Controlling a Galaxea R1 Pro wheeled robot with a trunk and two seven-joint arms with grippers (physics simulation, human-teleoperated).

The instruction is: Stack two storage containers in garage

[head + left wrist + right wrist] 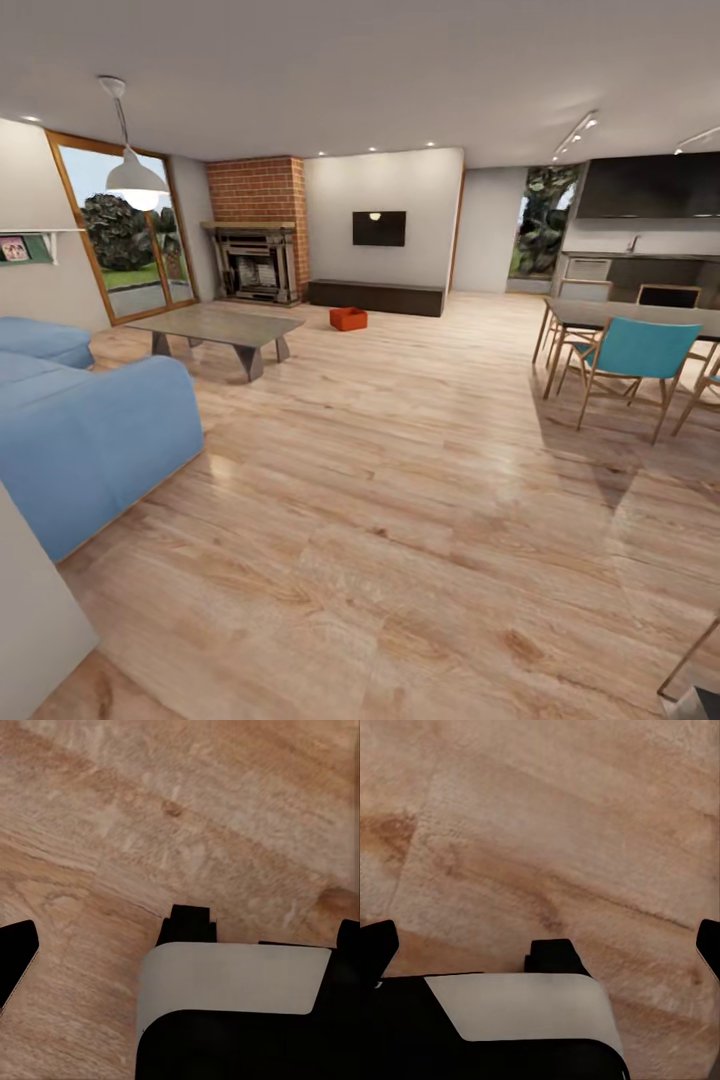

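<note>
A blue sofa (85, 425) is seen at left, a low table (215, 328) beyond it. One orange-red storage container (348, 318) rests on the wood-plank floor (400, 520), before the dark cabinet (376, 297). Dining chairs (630, 360) stand at right. An open central path should be driven. Both grippers (180, 945) (540, 945) are spread wide, empty.

The floor (400, 520) is laid in light wood planks with a slight sheen. A blue sofa (90, 430) is covered in matt cloth. The fireplace (258, 190) is faced in rough red brick. One storage container (348, 318) is seen in orange-red plastic.
</note>
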